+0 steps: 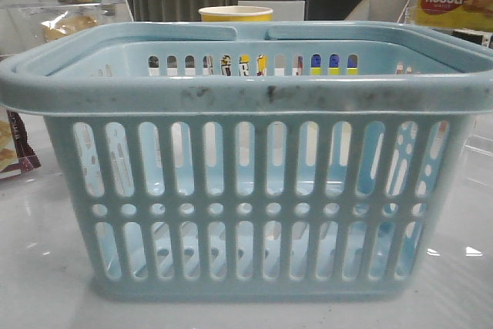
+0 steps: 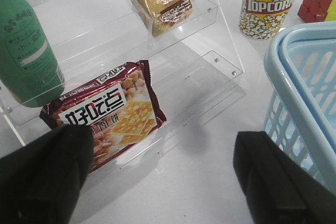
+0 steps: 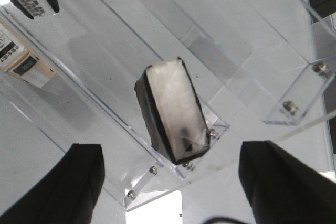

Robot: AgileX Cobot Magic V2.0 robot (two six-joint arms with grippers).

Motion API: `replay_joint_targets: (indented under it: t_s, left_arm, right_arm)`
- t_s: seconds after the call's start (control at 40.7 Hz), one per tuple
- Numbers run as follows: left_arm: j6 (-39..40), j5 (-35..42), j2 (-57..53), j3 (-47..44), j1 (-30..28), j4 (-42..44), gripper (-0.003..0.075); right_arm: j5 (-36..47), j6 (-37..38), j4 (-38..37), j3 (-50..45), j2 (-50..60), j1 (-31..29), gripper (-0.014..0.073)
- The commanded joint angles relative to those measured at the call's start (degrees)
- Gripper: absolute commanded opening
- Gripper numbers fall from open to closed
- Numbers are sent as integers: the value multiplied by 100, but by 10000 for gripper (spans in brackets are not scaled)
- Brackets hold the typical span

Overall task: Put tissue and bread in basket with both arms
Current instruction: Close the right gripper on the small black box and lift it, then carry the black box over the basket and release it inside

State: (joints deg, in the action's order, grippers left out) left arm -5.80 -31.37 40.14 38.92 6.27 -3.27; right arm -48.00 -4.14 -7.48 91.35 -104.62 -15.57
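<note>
Both grippers, left gripper [image 2: 157, 177] and right gripper [image 3: 170, 187], stand wide apart and empty. The golden clear-wrapped bread [image 2: 160, 2] lies on the clear acrylic shelf [image 2: 210, 30], left of the pale blue slotted plastic basket [image 1: 246, 98]. The black-edged tissue packet [image 3: 171, 109] lies on another clear tier. Centre each packet between the fingers before closing; avoid the maroon snack packet [image 2: 113, 116].

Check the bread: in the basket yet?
Out. The bread lies on the clear shelf, outside the basket; left gripper open, empty.

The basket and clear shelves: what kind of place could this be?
Probably a mock shop set up for testing: a shopping basket on a white table, clear acrylic shelves holding the bread and a snack packet, and a popcorn cup.
</note>
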Motion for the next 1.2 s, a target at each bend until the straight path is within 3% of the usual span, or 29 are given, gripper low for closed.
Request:
replay_joint_targets:
  t_s: [0.0, 0.442, 0.565, 0.712, 0.86, 1.179]
  left_arm:
    - [52, 489, 9, 160, 13, -65, 602]
    - [52, 489, 9, 160, 13, -65, 602]
    - [52, 489, 9, 160, 13, -65, 602]
    - [52, 489, 9, 160, 13, -65, 601]
    - [52, 489, 9, 160, 13, -65, 601]
    - [52, 489, 9, 160, 13, -65, 601]
  right_arm:
    - [362, -61, -86, 218, 169, -34, 625]
    - [581, -61, 17, 218, -74, -34, 615]
    - [592, -61, 55, 218, -74, -34, 507]
    - [599, -61, 69, 218, -74, -34, 316]
    - [605, -61, 69, 218, -68, -34, 194]
    - [467, -61, 430, 218, 571, -29, 161]
